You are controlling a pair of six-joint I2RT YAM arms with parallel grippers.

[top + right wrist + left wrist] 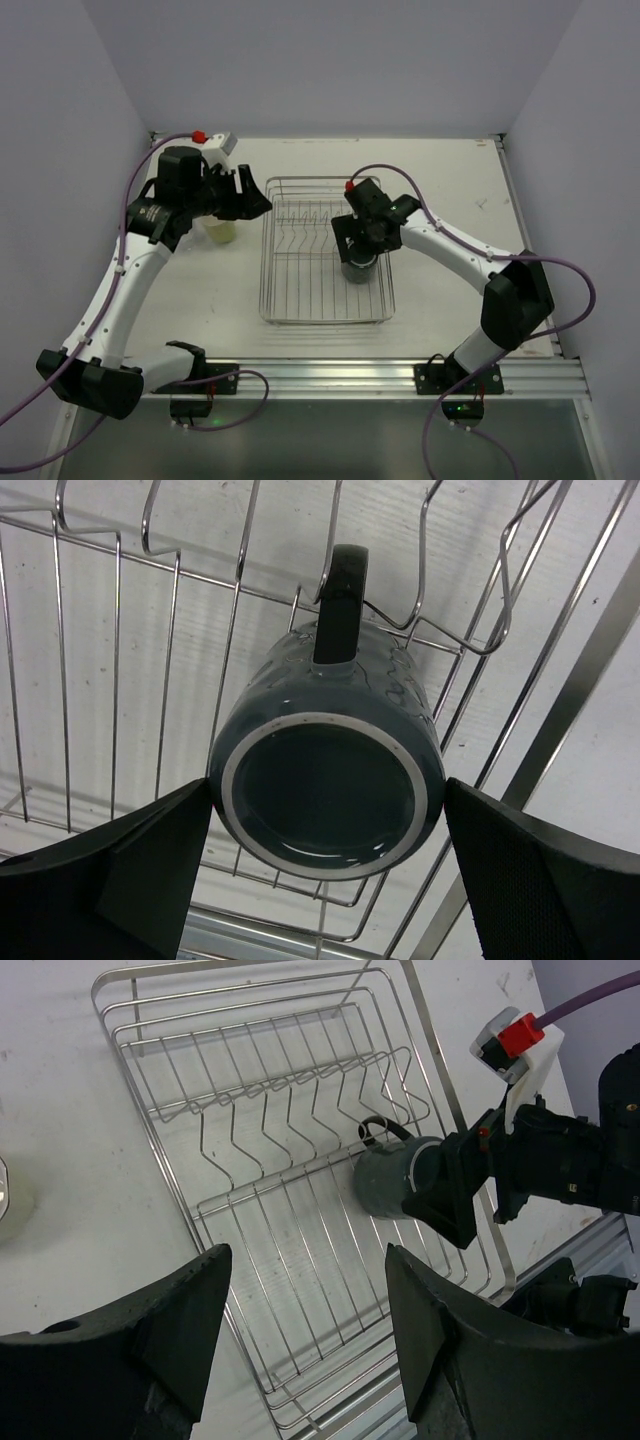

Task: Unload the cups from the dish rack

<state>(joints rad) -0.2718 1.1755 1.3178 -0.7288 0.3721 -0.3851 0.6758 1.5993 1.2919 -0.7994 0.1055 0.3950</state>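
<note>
step: grab mug (330, 695) by rack (268, 250) right edge | right gripper (325, 810) spread astride it, nothing pinched | squeeze body, avoid handle (340, 600), lift clear of wires | left gripper (305, 1270) spread, empty

Bright diffuse overhead light; faint soft shadows under dish rack (300, 280); sheen on mug (330, 790) base.

Mug (330, 770) dark grey, pale base ring; dish rack (300, 270) silver; cup (222, 232) pale yellow.
</note>
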